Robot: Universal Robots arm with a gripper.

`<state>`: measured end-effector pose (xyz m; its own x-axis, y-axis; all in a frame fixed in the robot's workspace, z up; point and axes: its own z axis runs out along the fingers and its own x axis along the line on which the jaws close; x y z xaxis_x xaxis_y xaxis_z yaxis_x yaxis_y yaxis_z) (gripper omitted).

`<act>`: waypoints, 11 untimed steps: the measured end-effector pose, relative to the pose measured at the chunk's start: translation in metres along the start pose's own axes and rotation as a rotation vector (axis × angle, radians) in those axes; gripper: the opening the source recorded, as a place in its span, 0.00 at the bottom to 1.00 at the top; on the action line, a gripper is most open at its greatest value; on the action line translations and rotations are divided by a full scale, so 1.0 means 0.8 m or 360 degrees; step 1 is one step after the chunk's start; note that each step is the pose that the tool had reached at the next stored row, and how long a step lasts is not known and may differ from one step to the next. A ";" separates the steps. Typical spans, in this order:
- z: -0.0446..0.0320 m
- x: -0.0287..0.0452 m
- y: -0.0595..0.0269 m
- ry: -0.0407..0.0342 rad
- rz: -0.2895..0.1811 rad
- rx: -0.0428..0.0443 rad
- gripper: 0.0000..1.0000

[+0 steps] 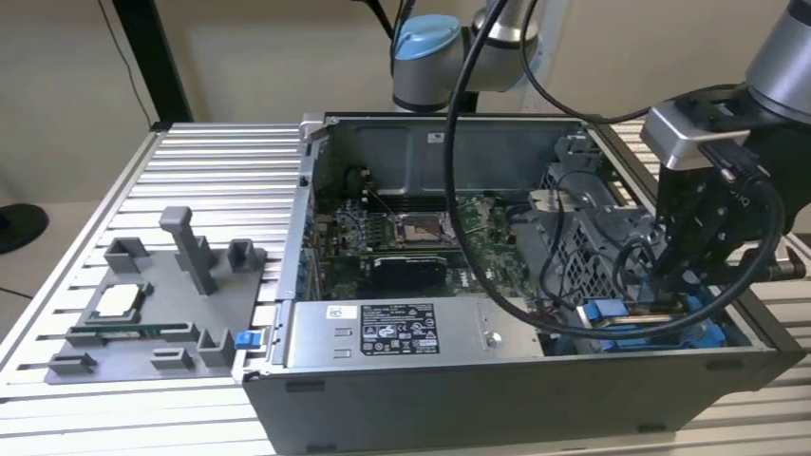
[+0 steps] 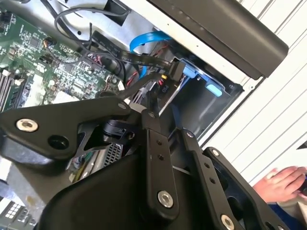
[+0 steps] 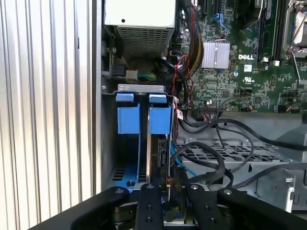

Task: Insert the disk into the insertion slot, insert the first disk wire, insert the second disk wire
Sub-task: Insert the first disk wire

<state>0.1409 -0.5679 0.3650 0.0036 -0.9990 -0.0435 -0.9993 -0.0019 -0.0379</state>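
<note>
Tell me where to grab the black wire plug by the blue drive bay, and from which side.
Grip the black plug by its rigid block body, across its flat faces, not by the limp black cable running off it. Bring the claw in through the open top of the case, probably: walls close the bay on the other sides.

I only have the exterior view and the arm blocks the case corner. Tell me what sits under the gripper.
Observer: In the first wrist view the gripper hangs over the insertion slot, two blue tabs side by side by the case wall.
Operator: Report any wire there.
Observer: The second wrist view shows a black connector with wires beside a blue tab.
Operator: Check outside the case.
Observer: A person's hand lies over the ribbed table.
</note>
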 end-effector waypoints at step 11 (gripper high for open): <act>-0.0094 -0.0004 0.000 0.0000 0.0000 -0.0001 1.00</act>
<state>0.1409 -0.5679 0.3725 0.0036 -0.9990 -0.0438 -0.9993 -0.0019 -0.0375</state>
